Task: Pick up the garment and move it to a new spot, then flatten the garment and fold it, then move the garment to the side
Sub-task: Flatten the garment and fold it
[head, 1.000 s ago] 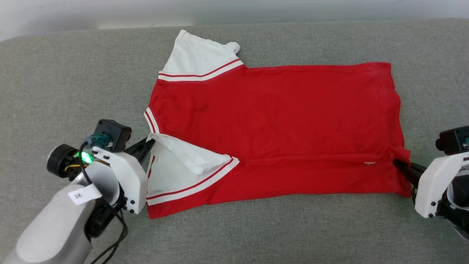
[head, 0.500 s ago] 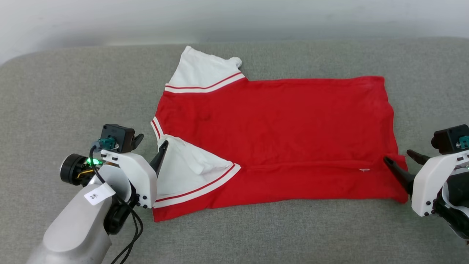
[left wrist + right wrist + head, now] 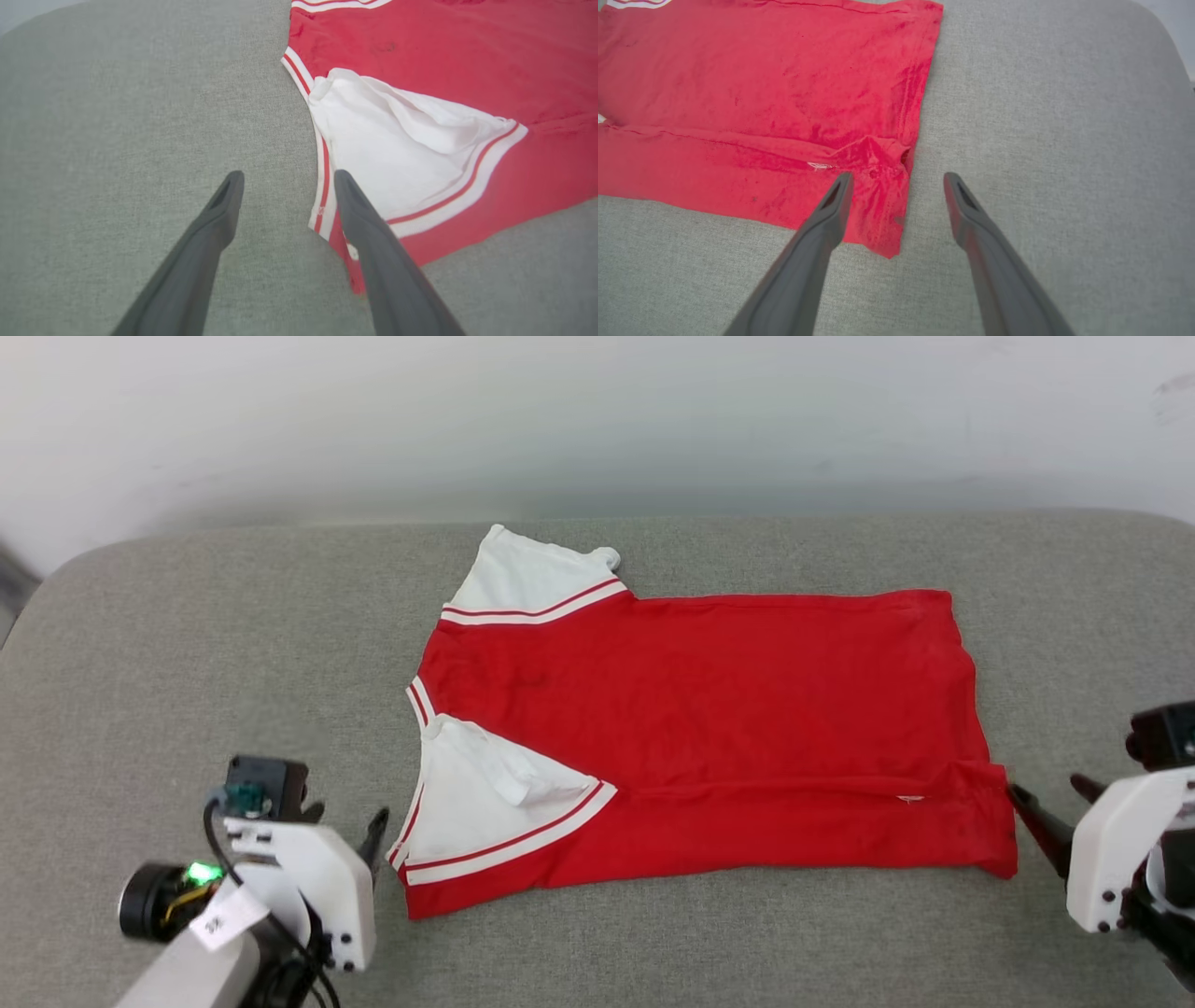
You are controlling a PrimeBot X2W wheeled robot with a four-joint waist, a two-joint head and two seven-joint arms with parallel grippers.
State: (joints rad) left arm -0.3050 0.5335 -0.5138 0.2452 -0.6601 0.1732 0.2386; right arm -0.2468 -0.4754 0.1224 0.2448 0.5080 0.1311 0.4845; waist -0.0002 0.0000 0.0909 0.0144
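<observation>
Unclamped left gripper (image 3: pixel 345 817) from neck-side edge of near sleeve (image 3: pixel 476 784) on red jersey T-shirt (image 3: pixel 709 709); now with jaws spread wide, drawn back down-left, just beside striped trim, holding nothing. Unclamped right gripper (image 3: pixel 1046 787) from hem corner (image 3: pixel 999 826); now with jaws spread, pulled back to hem edge, holding nothing. Let hem corner settle: no longer tugged out toward gripper, small pucker left. Shifted head view: scene lower in frame, more pale wall (image 3: pixel 597 420) above; camera move, not jersey's.

We see white wrist shells (image 3: pixel 322 896) dotted with dark screws (image 3: pixel 1104 898), long dark tapering fingers (image 3: pixel 205 252), a looping black cable (image 3: pixel 206 826), a green light (image 3: pixel 198 872) and a paper tag (image 3: pixel 229 917)
</observation>
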